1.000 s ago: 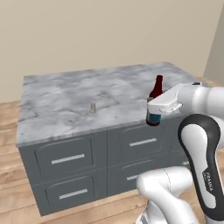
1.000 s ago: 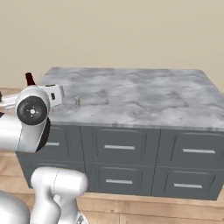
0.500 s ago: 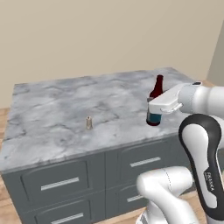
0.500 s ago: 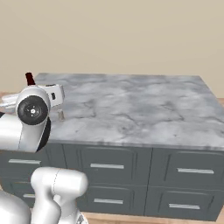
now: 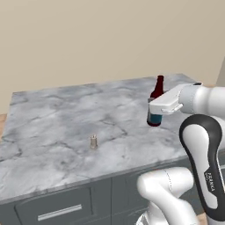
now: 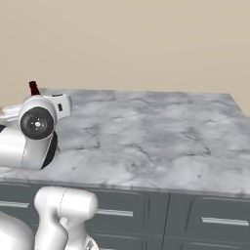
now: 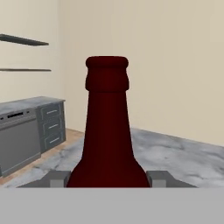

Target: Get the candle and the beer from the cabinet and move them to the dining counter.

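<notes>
Beer (image 5: 155, 100) one, held upright; candle (image 5: 93, 142) one.

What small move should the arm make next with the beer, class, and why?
Probably lower the beer onto the counter, then open the tool. The tool is shut on the bottle's body, holding it upright over the marble. The candle already stands on the counter, well to the left, so the spot below looks free.
</notes>
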Available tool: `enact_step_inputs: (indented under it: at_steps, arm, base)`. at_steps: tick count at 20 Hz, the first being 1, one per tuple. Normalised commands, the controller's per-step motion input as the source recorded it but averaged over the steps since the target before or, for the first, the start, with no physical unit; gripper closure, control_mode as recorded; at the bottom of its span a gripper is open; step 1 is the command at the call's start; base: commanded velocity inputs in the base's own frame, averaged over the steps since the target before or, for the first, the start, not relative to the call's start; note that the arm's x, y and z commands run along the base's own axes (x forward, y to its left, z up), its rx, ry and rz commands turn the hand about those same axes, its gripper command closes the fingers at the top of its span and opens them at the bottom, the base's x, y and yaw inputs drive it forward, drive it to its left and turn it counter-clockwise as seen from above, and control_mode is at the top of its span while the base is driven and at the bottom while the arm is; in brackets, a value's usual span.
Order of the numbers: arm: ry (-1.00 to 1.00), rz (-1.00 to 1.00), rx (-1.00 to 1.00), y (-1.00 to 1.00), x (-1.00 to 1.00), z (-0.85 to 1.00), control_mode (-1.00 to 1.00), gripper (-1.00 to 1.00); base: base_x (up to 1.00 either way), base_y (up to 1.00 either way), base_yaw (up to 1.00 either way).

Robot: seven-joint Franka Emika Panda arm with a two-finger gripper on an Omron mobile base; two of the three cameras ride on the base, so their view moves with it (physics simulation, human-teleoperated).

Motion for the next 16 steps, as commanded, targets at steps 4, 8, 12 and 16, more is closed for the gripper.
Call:
enact_step_inputs:
  at_steps: [4, 8, 12, 16]
  arm:
    - [0.0, 0.0, 0.0, 0.0, 0.0, 0.0, 1.0, 1.0]
    - [0.0, 0.0, 0.0, 0.0, 0.0, 0.0, 1.0, 1.0]
    - [0.0, 0.0, 0.0, 0.0, 0.0, 0.0, 1.0, 1.0]
    - [0.0, 0.0, 0.0, 0.0, 0.0, 0.0, 1.0, 1.0]
  base:
    - [0.45, -0.12, 0.14]
    - [0.49, -0.08, 0.12]
    - [0.54, -0.08, 0.08]
    - [0.31, -0.02, 0.03]
